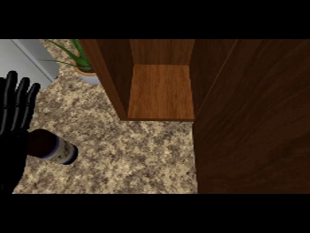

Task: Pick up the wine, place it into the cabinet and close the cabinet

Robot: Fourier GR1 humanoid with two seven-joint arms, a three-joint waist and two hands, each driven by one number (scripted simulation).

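Speckled beige stone tabletop (pixel 123 154), filling the lower left and centre of the head view.

Cabinet (pixel 161 91): brown wood, at 12 o'clock, standing open, with a bare lighter shelf inside.

Cabinet door (pixel 261 118): dark wood panel, swung open, covering the whole 3 o'clock side from top to bottom.

Potted plant (pixel 77 59): green spiky leaves in a pale pot, at 11 o'clock, just beside the cabinet's left wall.

Grey panel (pixel 19 57): at the far 10 o'clock corner, behind the plant.

Wine (pixel 53 146): dark bottle with a pale label edged in blue, standing upright at 8 o'clock, well apart from the cabinet, one end hidden behind the hand.

Left hand (pixel 6 123): black, at 9 o'clock along the left edge, fingers straight and spread, pointing up, clamped on nothing, overlapping the bottle's near end.

Right hand: not seen.
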